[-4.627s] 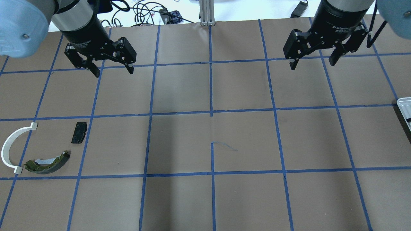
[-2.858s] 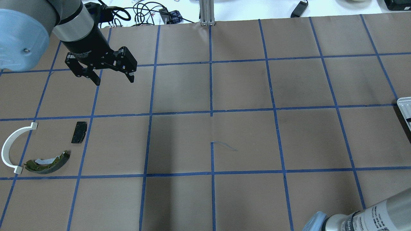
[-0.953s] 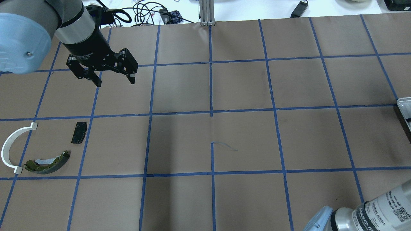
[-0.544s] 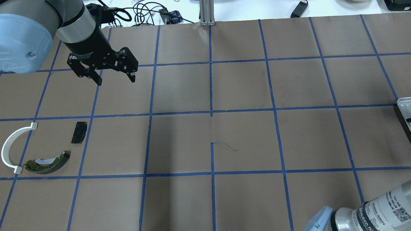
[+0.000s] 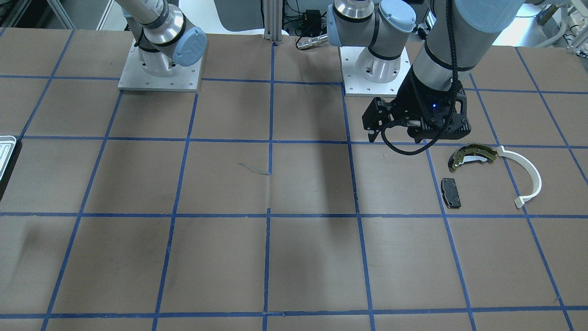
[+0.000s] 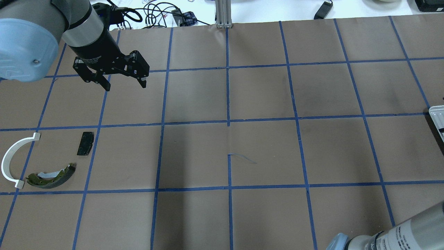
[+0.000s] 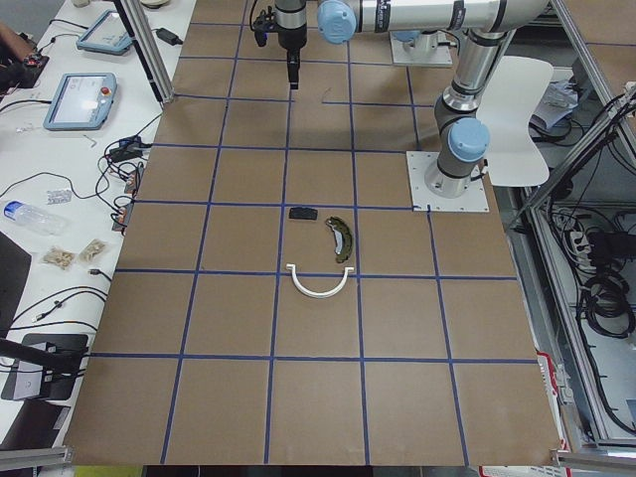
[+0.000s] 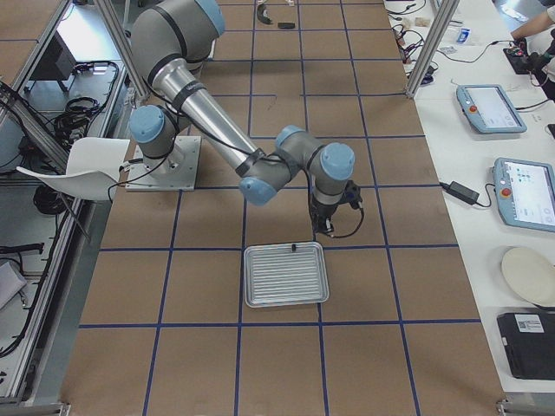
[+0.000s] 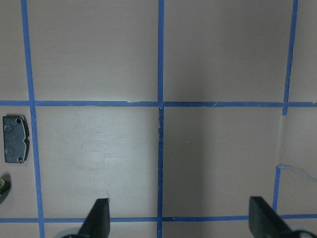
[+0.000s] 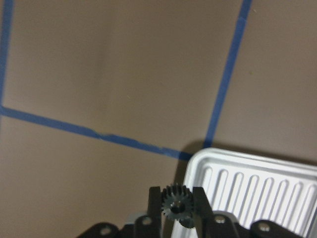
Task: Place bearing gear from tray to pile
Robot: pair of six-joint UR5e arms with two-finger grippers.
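In the right wrist view my right gripper (image 10: 174, 207) is shut on a small dark toothed bearing gear (image 10: 173, 199) and holds it over a corner of the ribbed silvery tray (image 10: 257, 183). The tray also shows in the exterior right view (image 8: 286, 276), with the right gripper (image 8: 319, 227) at its far edge. My left gripper (image 6: 125, 86) is open and empty, hovering beyond the pile. The pile is an olive brake shoe (image 6: 52, 176), a white plastic arc (image 6: 9, 158) and a black brake pad (image 6: 85, 143).
The table is brown paper with a blue tape grid. Only the tray's edge (image 6: 437, 118) shows at the overhead view's right side. My right forearm (image 6: 402, 234) crosses the bottom right corner. Cables (image 6: 152, 12) lie past the far edge.
The right forearm has shifted lower in the overhead view's bottom right corner. The left gripper has barely moved and stays open. The pile has not moved.
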